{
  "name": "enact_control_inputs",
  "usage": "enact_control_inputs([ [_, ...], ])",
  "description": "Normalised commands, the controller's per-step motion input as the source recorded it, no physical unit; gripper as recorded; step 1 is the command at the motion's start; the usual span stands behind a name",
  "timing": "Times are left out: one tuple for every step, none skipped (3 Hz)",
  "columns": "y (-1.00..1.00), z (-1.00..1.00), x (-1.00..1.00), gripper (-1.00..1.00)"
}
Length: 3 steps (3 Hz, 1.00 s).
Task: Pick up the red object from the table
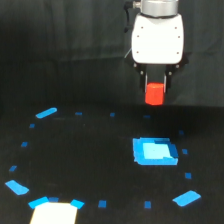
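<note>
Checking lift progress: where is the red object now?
In the exterior view's upper right, the red object sits between the gripper fingers, above the blue tray.

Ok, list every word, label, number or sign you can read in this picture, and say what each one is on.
None can be read.
The gripper and its white housing: no legible marking.
The red object held in it: plain.
The blue tray: plain, no print visible.
The blue tape marks on the table: bare patches, no writing.

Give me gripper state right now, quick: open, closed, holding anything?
Gripper: closed on the red object, holding it in the air above the table, up and behind the blue tray in the exterior view.
</note>
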Motion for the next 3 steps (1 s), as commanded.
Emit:
enact_control_inputs([
  [0.15,-0.66,0.26,-1.00],
  [0.64,-0.06,-0.20,-1.00],
  [0.16,-0.45,0.07,-1.00],
])
